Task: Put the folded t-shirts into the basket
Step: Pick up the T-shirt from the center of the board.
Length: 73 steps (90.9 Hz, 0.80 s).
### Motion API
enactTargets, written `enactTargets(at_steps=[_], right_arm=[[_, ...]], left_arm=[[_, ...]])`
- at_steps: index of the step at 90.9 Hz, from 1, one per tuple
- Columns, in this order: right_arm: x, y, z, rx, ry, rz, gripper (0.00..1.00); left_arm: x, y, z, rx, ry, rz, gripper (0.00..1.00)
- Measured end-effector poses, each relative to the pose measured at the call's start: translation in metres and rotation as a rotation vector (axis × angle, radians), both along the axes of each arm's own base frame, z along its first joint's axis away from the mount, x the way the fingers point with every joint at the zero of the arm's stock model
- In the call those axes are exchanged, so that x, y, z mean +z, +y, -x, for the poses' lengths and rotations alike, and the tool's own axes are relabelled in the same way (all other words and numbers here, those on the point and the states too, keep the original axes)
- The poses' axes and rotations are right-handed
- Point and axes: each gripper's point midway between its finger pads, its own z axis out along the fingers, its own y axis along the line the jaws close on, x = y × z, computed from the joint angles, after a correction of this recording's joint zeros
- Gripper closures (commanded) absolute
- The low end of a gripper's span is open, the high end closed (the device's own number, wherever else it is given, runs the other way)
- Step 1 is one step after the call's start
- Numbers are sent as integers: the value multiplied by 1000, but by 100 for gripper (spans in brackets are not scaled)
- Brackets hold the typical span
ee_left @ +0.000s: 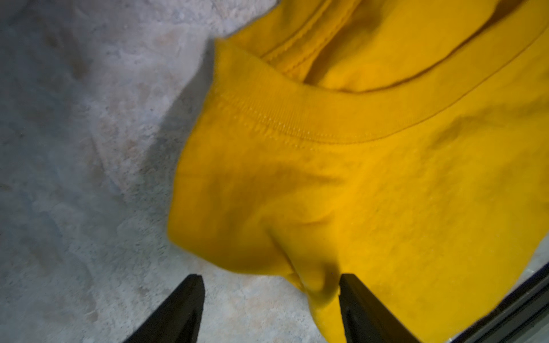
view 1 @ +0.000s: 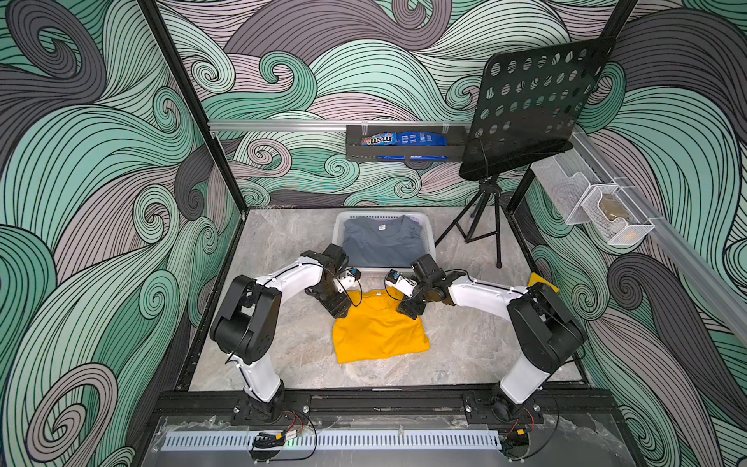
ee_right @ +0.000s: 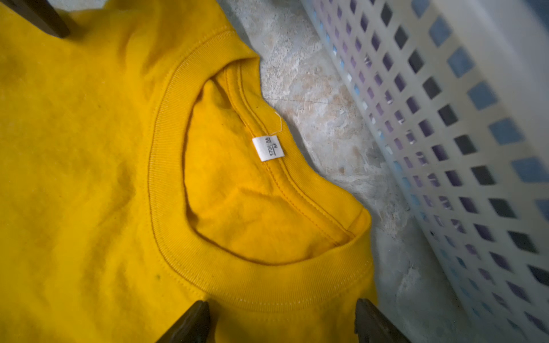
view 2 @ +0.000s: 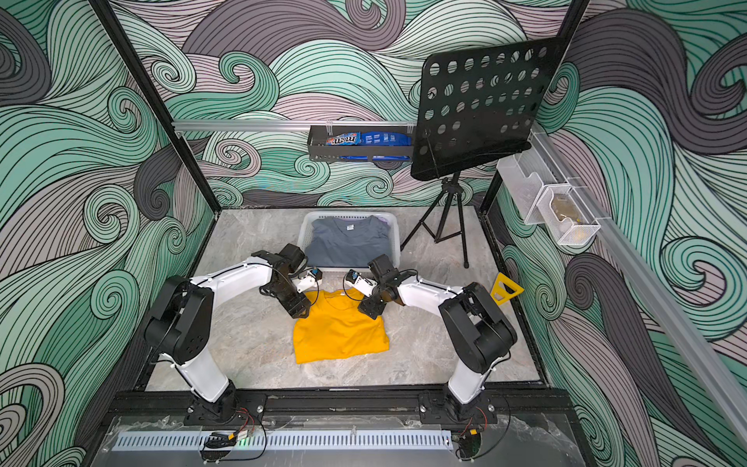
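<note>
Mustard yellow t-shirt [view 1: 380,331]: laid folded on the marble tabletop [view 1: 283,250], just in front of the basket [view 1: 429,238], collar toward it.
Slate grey t-shirt [view 1: 382,246]: seen on top inside the basket in both top views.
Basket lattice: lavender and blue cloth is shown through the holes only in the right wrist view.
Left gripper [ee_left: 270,282]: fingers are held apart, with a shoulder fold of the yellow cloth between them.
Right gripper [ee_right: 282,306]: fingers are spread wide over the collar rib.
Size label [ee_right: 268,148]: print is made out only from the right wrist.
</note>
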Motion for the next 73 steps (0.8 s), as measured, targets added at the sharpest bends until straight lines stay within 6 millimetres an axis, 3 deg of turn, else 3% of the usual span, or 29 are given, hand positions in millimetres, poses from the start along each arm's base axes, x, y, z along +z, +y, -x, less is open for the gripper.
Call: enactTargets(at_steps=[21,46,63,73], right_arm=[[-4,-5,-1,-17,18,9,16],[-17,-5,1,-16,39,31,17],[-18,0,3,-8,37,25,23],[-19,5,5,2,38,16,36]], left_arm=[[-12,-5,0,-22,15,-14,24],[-23,-8,2,-84,-24,-53,32],[-24,-11,0,-107,-48,-57,50],[-25,-12,1,-113,-46,-49,60]])
